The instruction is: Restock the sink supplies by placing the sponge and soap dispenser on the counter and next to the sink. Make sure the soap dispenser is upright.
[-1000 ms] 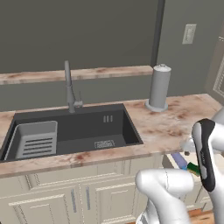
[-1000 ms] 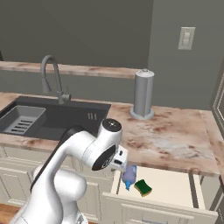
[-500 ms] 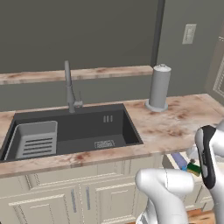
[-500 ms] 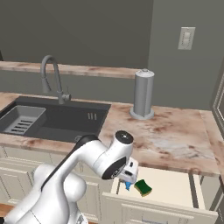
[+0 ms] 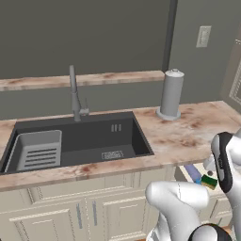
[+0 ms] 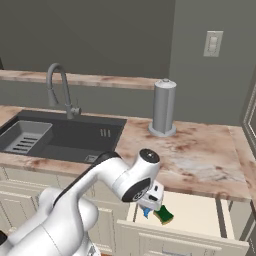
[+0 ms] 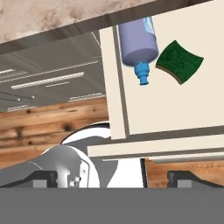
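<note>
Right now I am looking down through the hand camera into an open drawer pulled out from under the counter; the soap dispenser is lying on its side on the drawer floor, hard against the drawer's left wall as that view shows it, with its teal pump tip pointing toward the drawer front; the sponge is lying flat just beside it, green layer up, with a thin yellow edge showing, near the bottle but apart from it. From the right base camera I am seeing the end effector hanging below the counter's front edge, over the drawer's left end, with the bottle's blue tip and the sponge peeking out beneath it; I cannot tell whether its fingers are open or closed, since the wrist body is covering them. From the left base camera the bottle and the sponge are showing in the drawer, under the counter's front edge, right of the sink. The sink is sitting in the counter's left part, a grey rack in its left end and the faucet at its back edge; a tall grey cylinder is standing near the counter's back edge, right of the sink.
</note>
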